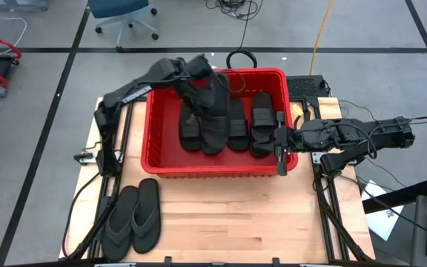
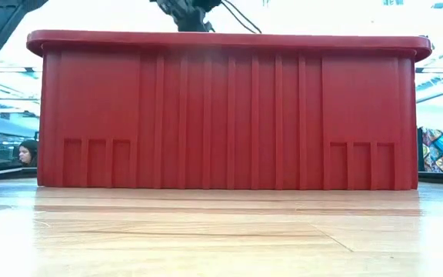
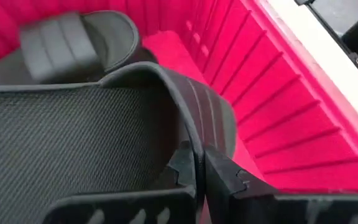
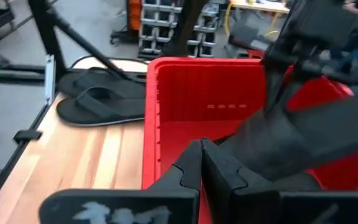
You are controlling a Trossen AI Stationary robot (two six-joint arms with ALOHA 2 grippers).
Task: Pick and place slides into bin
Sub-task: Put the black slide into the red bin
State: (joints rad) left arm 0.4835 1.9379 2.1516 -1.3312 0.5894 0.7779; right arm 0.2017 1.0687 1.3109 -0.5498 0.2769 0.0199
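Right now I have the left end effector [image 1: 199, 95] over the far side of the red bin [image 1: 161, 165], its fingers pinched on a band-strap slide [image 3: 92, 134] hanging low inside, ready, I judge, to be let go beside the other slides [image 1: 239, 122] packed across the floor. The right end effector [image 1: 279, 157] waits pressed together and empty at the bin's right wall. Two flip-flops [image 1: 133, 219] lie on the bench [image 1: 236, 222] near the front-left corner, nothing blocking them.
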